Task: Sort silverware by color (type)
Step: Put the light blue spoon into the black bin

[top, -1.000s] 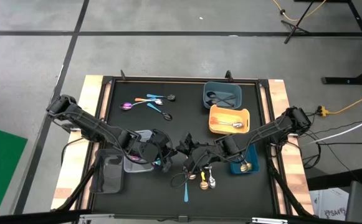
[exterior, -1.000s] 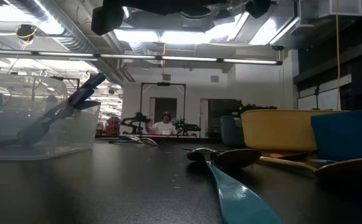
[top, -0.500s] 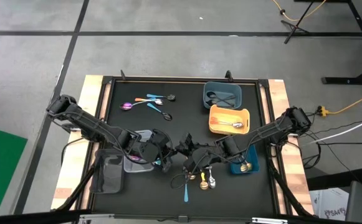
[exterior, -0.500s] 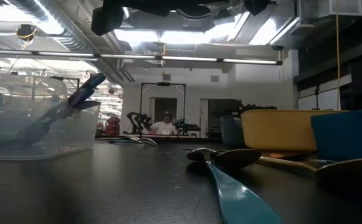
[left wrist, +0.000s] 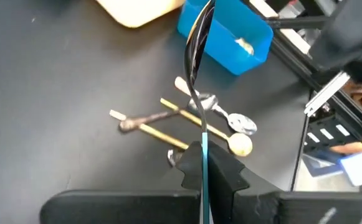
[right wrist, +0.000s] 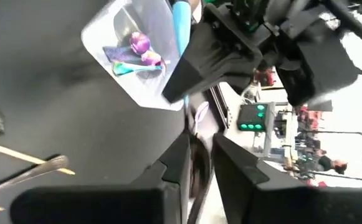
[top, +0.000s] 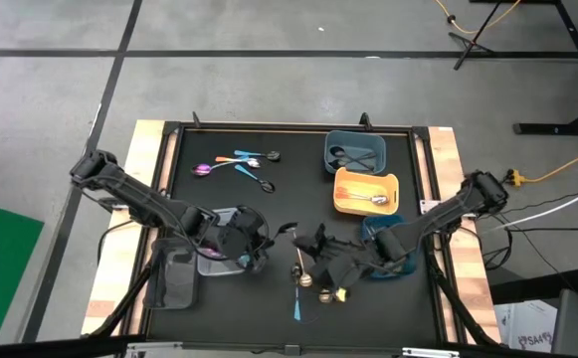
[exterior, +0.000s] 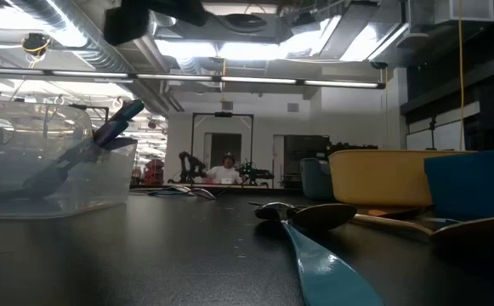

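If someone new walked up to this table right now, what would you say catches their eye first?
Probably the two dark arms meeting high over the black mat: the left gripper is shut on a thin black spoon, right beside the right gripper. Next would be the bright orange tray and the blue tray on the right, then the loose cluster of gold and silver spoons under the grippers.

The left arm reaches in from the table's left edge, bent at the elbow, its wrist high over the middle front of the table. The left gripper (top: 261, 244) has its fingers pressed tight together. The right arm stretches in from the right edge, forearm angled down toward the centre. The right gripper (top: 313, 242) has its fingers parted by a narrow gap.
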